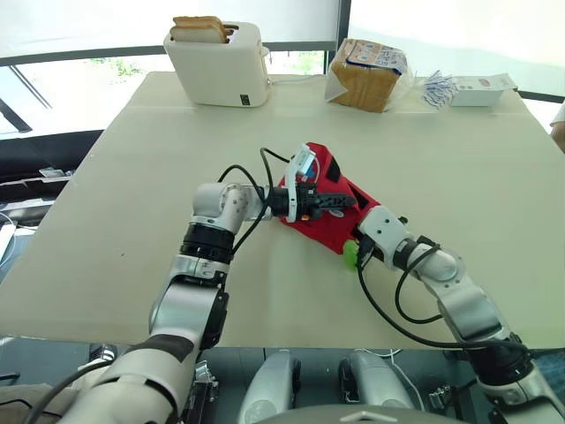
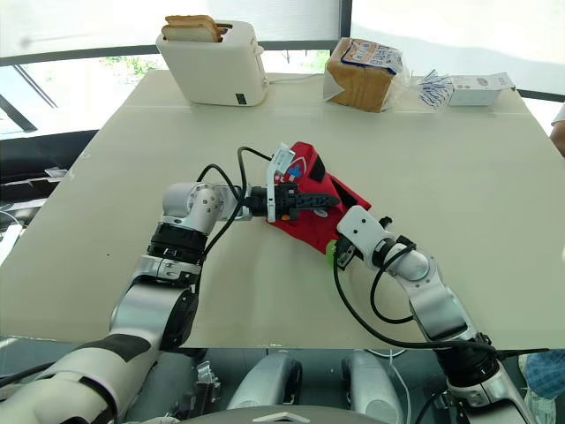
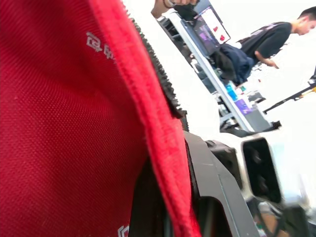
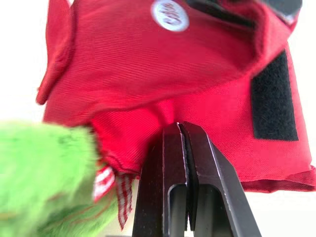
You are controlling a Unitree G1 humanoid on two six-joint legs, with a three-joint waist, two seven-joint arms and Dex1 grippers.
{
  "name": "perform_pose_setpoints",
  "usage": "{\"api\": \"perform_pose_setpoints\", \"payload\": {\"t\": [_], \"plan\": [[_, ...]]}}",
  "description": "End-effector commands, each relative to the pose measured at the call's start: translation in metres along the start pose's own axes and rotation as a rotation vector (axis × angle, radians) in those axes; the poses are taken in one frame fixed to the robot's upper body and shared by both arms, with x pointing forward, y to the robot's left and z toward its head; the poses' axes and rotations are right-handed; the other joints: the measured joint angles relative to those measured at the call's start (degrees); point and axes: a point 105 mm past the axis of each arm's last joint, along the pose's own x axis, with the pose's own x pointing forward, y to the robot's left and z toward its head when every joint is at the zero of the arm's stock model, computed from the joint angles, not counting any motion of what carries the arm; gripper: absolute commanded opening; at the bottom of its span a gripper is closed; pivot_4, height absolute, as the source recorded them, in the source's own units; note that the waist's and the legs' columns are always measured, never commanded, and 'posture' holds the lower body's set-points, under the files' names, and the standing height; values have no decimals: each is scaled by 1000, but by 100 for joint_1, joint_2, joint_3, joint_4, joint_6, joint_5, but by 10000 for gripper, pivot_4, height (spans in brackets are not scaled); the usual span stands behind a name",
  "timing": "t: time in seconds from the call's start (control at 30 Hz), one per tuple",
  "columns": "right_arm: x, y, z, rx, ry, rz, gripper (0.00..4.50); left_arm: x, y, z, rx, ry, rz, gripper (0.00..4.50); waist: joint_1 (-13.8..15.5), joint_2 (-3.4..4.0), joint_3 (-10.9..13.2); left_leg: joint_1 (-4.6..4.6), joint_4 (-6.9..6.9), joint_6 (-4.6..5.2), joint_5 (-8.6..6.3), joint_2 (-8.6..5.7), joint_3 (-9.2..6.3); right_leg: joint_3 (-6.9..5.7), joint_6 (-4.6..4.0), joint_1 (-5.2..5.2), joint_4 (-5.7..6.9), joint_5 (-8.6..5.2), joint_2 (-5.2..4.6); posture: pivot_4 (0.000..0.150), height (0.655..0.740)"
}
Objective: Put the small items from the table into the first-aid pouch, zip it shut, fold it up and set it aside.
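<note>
The red first-aid pouch (image 1: 328,219) lies near the middle of the table, with black velcro (image 4: 274,96) on its side. My left gripper (image 1: 342,203) reaches across it from the left and is shut on its zippered edge (image 3: 163,123). From the lower right, my right gripper (image 1: 358,244) is shut, pinching the pouch's lower edge (image 4: 148,123), which puckers at the fingertips. A fluffy green item (image 1: 350,256) with a red-checked tag (image 4: 121,197) sits against that corner. Something white and blue (image 1: 303,162) is printed at the pouch's far left end.
A white toaster (image 1: 219,66) holding bread slices stands at the back left of the table (image 1: 115,221). A bagged loaf (image 1: 366,75) and a white box (image 1: 481,88) sit along the back right. A person (image 3: 271,39) stands beyond the table.
</note>
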Motion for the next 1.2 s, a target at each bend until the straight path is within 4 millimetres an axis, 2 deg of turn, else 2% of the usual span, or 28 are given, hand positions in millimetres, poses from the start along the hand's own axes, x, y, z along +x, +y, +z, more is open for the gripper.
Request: {"api": "perform_pose_setpoints", "payload": {"t": [0.03, 0.1, 0.23, 0.37, 0.43, 0.57, 0.67, 0.77, 0.87, 0.93, 1.03, 1.13, 1.2], "plan": [[-7, 2, 7, 11, -37, 4, 0, 7, -12, -1, 50, 33, -76, 4942, -1, 0, 0, 0, 0, 0, 0, 0, 0, 0, 0, 0, 1, 0, 0, 1500, 7400], [-15, -4, 11, 37, -61, -23, 0, 6, -9, -3, 68, 46, -63, 11074, 11, 0, 0, 0, 0, 0, 0, 0, -1, -1, 0, 0, 1, 0, 0, 1500, 7400], [-36, -19, 21, 74, -110, -82, 0, 0, -4, -9, 95, 80, -48, 30231, -10, 1, 0, -1, 0, 0, 0, 0, -1, 0, 0, 0, 1, 0, 0, 1500, 7400], [-56, -32, 30, 99, -143, -123, 0, -1, -4, -10, 96, 88, -63, 30231, -23, 1, 0, 0, 0, 0, 0, 1, -1, 0, 0, 0, 2, 0, 1, 1500, 7400], [-63, -45, 36, 122, -159, -165, 0, -1, -2, -14, 99, 102, -62, 30231, -20, 1, 0, 0, 0, 0, 0, 1, -1, 0, 0, 0, 2, 0, 1, 1500, 7400], [-67, -66, 59, 145, -241, -187, 0, -4, 2, -24, 90, 130, -72, 30231, -35, 2, 0, 2, 0, 0, 0, 1, 2, 3, 0, 0, 4, 0, 2, 1500, 7400], [-54, -73, 83, 151, -312, -144, 0, -5, 2, -23, 97, 114, -85, 30231, -51, 4, 0, 5, -1, 0, 0, 4, 2, 3, -1, 0, 5, 0, 6, 1500, 7400], [-21, -77, 106, 175, -374, -47, 0, -3, -1, -16, 117, 65, -116, 30231, -40, 5, 0, 5, -2, 0, 0, 3, 1, 2, -1, 0, 5, 0, 6, 1500, 7400], [4, -81, 111, 217, -397, 3, 0, -3, -3, -14, 136, 47, -129, 30231, -36, 4, 0, 4, -1, 1, 0, 3, 4, 3, -1, -1, 5, 0, 5, 1500, 7400], [28, -81, 99, 250, -366, 45, 0, -6, -9, -8, 178, 9, -155, 30231, -25, 4, 0, 1, -1, 1, 0, 3, 1, -2, -2, 0, 2, 0, 5, 1500, 7400], [47, -80, 84, 261, -325, 69, 0, -10, -18, -2, 211, -39, -192, 30231, -38, 4, 0, -2, -1, 1, 0, 0, 5, 2, -1, -1, 0, 1, 0, 1500, 7400], [66, -81, 59, 293, -248, 81, 0, -28, -29, 4, 270, -114, -205, 30231, -73, 6, 1, -3, -1, 1, 0, 1, 6, 4, -1, -6, 3, 1, 0, 1500, 7400], [76, -78, 34, 288, -154, 80, 0, -46, -35, 3, 331, -158, -184, 30231, -136, 6, 1, -2, -2, 1, 0, 3, 5, 2, -2, -7, 4, 1, 0, 1500, 7400]]}}
